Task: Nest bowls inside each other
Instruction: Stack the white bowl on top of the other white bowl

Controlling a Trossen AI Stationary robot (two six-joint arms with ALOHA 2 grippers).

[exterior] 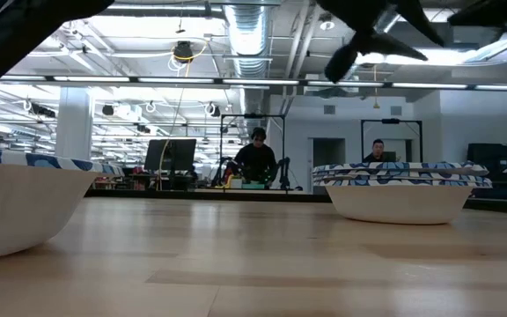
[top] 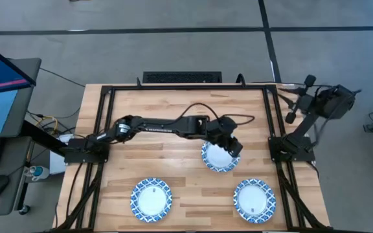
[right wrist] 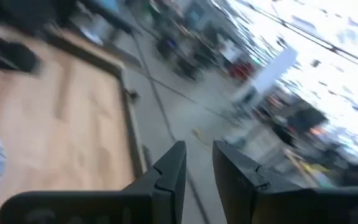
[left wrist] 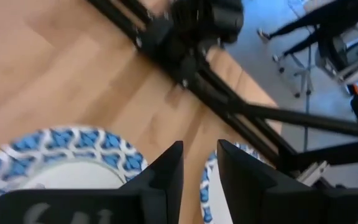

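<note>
The left end effector (top: 233, 146) is hovering over the bowls (top: 220, 156) stacked mid-tabletop (top: 173, 103), fingers narrowly parted and seemingly empty, probably after releasing; two bowls are waiting near the front edge; the right end effector (right wrist: 196, 163), slightly parted, is moving high over the back right corner.

**Open wood at the back, left arm lying across the middle**

The left arm (top: 160, 124) is stretching across the table (top: 141, 103), its gripper (top: 228, 145) hanging over the centre bowl (top: 220, 157). Two more bowls (top: 151, 198) (top: 254, 200) are sitting along the front, with bare wood lying between them. The back strip is lying open. The right arm (top: 316, 107) is folding away past the right edge.
</note>
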